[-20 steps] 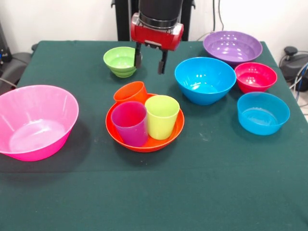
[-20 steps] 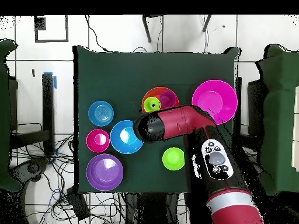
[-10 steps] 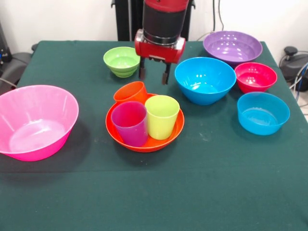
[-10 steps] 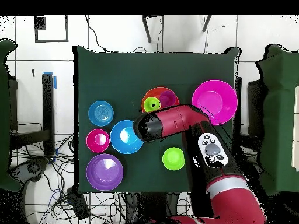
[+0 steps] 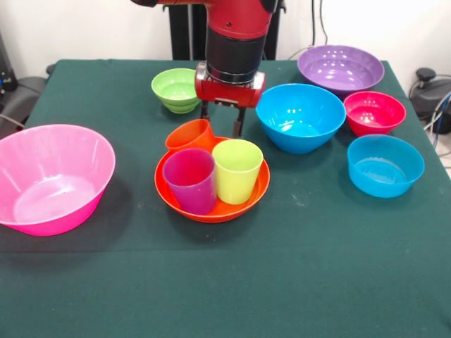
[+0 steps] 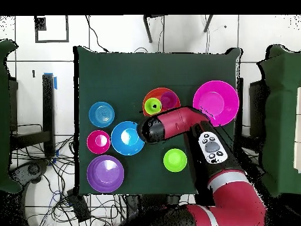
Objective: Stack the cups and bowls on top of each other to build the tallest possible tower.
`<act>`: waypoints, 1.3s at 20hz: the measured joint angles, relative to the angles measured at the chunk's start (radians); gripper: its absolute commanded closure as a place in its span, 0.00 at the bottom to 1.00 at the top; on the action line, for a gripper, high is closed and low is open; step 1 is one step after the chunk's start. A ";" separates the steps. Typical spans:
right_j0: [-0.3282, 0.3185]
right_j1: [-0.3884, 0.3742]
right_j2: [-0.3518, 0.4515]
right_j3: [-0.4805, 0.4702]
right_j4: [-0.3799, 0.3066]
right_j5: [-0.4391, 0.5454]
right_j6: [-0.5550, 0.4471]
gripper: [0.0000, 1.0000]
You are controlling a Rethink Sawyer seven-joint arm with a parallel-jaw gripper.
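An orange bowl [image 5: 211, 213] near the table's middle holds three cups: a tilted orange cup [image 5: 189, 135] at the back, a purple cup [image 5: 190, 180] and a lime green cup [image 5: 237, 171] in front. My gripper [image 5: 222, 124] hangs open just behind this bowl, one finger close over the orange cup's far rim and nothing between the fingers. From overhead, the arm's head [image 6: 154, 128] covers the gripper and the orange cup; the lime green cup [image 6: 153, 106] and purple cup [image 6: 170, 99] show in the orange bowl [image 6: 154, 93]. No tower stands.
Separate bowls ring the middle: a big pink bowl [image 5: 53, 176] at the left, a small green bowl [image 5: 176, 89] behind, a big blue bowl [image 5: 299, 116], a purple bowl [image 5: 340, 68], a small red bowl [image 5: 374, 113] and a small light blue bowl [image 5: 385, 165] at the right.
The gripper has come down and moved from beside the green bowl toward the orange bowl, staying open. The bowls and cups have not moved.
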 measured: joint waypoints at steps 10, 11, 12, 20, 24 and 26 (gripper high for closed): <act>0.000 -0.012 0.000 -0.011 -0.032 0.000 0.000 0.00; 0.000 -0.013 0.000 -0.011 -0.032 0.000 0.000 0.00; 0.000 -0.016 0.000 -0.011 -0.032 0.000 0.000 0.00; -0.006 -0.051 0.020 -0.011 -0.032 0.000 0.000 0.00; -0.018 -0.074 0.045 -0.011 -0.032 0.000 0.000 0.00; -0.021 -0.081 0.050 -0.011 -0.032 0.000 0.000 0.00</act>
